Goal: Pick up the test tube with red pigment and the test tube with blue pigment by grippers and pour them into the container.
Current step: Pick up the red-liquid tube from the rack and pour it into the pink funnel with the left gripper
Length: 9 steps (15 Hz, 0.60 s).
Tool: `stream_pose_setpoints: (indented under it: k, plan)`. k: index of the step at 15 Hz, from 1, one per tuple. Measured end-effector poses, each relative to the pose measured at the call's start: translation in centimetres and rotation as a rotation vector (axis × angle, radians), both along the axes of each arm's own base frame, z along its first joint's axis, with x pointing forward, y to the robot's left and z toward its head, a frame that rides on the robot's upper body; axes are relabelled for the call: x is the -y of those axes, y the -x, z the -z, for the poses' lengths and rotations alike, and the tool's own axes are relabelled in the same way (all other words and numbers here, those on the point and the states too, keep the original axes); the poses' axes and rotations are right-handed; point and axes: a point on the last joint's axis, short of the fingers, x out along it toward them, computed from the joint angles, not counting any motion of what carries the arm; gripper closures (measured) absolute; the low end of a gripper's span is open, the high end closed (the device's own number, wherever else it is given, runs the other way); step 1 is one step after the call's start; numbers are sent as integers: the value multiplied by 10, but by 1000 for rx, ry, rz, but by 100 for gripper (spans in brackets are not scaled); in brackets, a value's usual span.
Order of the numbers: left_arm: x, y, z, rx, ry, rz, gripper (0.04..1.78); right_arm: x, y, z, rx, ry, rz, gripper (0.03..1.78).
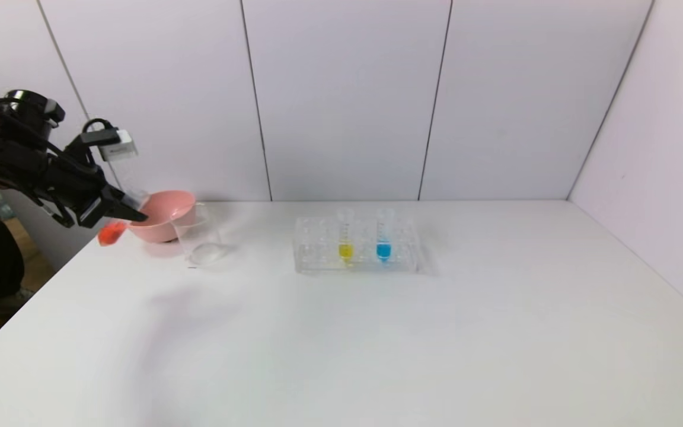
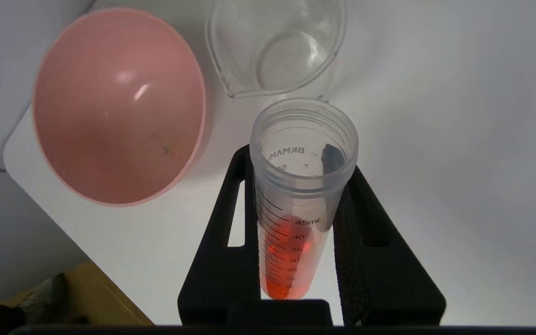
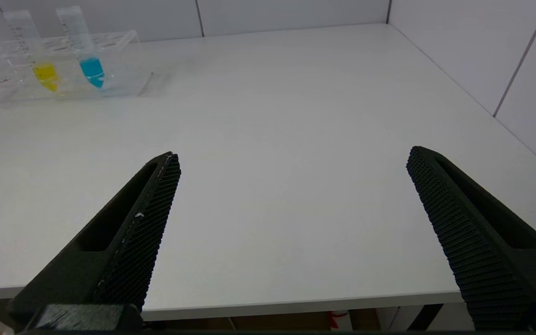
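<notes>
The left gripper (image 2: 296, 186), raised at far left, clamps the tilted clear graduated red-liquid tube (image 2: 291, 242) near the clear beaker (image 1: 199, 237); the right gripper (image 3: 291, 163) hangs wide open, empty.

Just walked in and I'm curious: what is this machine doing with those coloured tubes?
The left gripper holds a clear graduated tube of orange-red liquid, tilted beside the empty clear beaker and pink bowl. Nothing is poured yet. The blue-liquid tube waits in the clear rack beside a yellow one. The right gripper hangs open, idle.

The whole white table (image 1: 341, 332) is overlooked from the head; the clear plastic tube rack (image 1: 356, 246) is shared with the low, rear-facing right wrist view (image 3: 58, 70).
</notes>
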Motion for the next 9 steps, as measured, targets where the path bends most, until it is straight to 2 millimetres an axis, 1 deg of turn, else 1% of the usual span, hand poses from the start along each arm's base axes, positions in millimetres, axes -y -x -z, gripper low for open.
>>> stream_pose_setpoints:
  k: [2, 4, 9]
  plan:
    - [6, -6, 10, -31, -48, 40, 136, 0, 0, 0, 0, 0, 0, 4]
    - [14, -8, 16, -63, -135, 56, 136, 0, 0, 0, 0, 0, 0, 4]
    - [44, -15, 14, -64, -317, 66, 136, 0, 0, 0, 0, 0, 0, 4]
